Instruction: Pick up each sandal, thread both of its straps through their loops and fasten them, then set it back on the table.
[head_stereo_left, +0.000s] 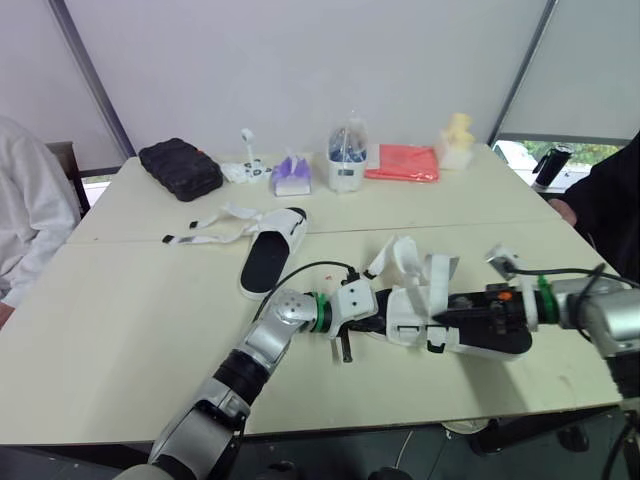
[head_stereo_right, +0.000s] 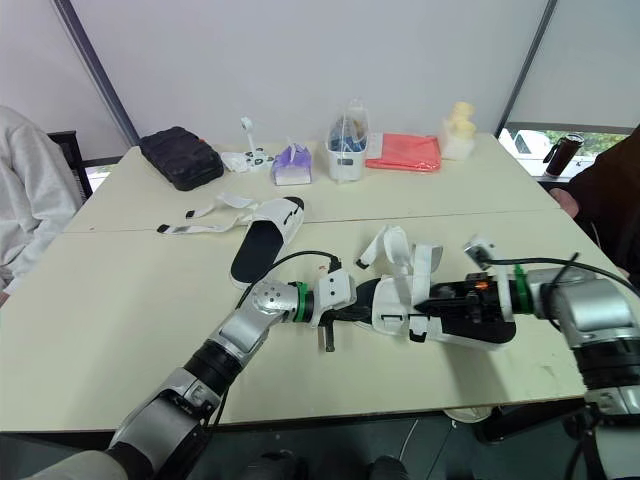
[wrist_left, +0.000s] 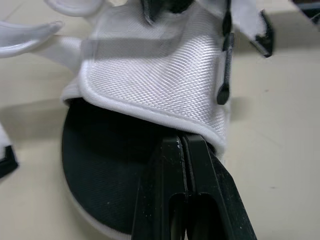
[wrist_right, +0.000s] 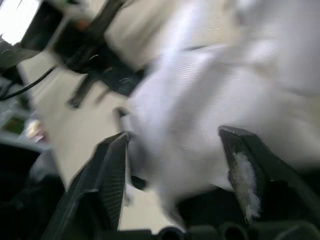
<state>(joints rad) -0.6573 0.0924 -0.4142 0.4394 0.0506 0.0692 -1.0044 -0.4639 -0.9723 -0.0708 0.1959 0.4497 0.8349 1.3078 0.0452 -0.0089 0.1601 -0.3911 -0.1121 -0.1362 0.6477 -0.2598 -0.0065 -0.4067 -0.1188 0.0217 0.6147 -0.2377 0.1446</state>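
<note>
- I have the near sandal (head_stereo_left: 420, 318) lying by the front edge of the worktop (head_stereo_left: 120, 330), toward its right corner and between my two hands.
- My left hand (wrist_left: 182, 145) is drawn narrow, fingers pressed together. The tips are at the bound rim of the white upper, over the black footbed (I cannot tell whether any fabric is caught between them).
- My right hand (wrist_right: 174, 134) is spread wide, and the sandal's white upper sits between its fingers (wrist_right: 112, 170).
- The near straps (head_stereo_left: 408, 258) stand up loose and unfastened.
- The far sandal (head_stereo_left: 272, 255) lies flat near the worktop's middle. The far straps (head_stereo_left: 215, 228) trail loose toward the left edge.
- Along the back edge I see a black case (head_stereo_left: 180, 168), a purple tissue pack (head_stereo_left: 292, 175), a clear tub (head_stereo_left: 347, 160) and a red packet (head_stereo_left: 402, 162).
</note>
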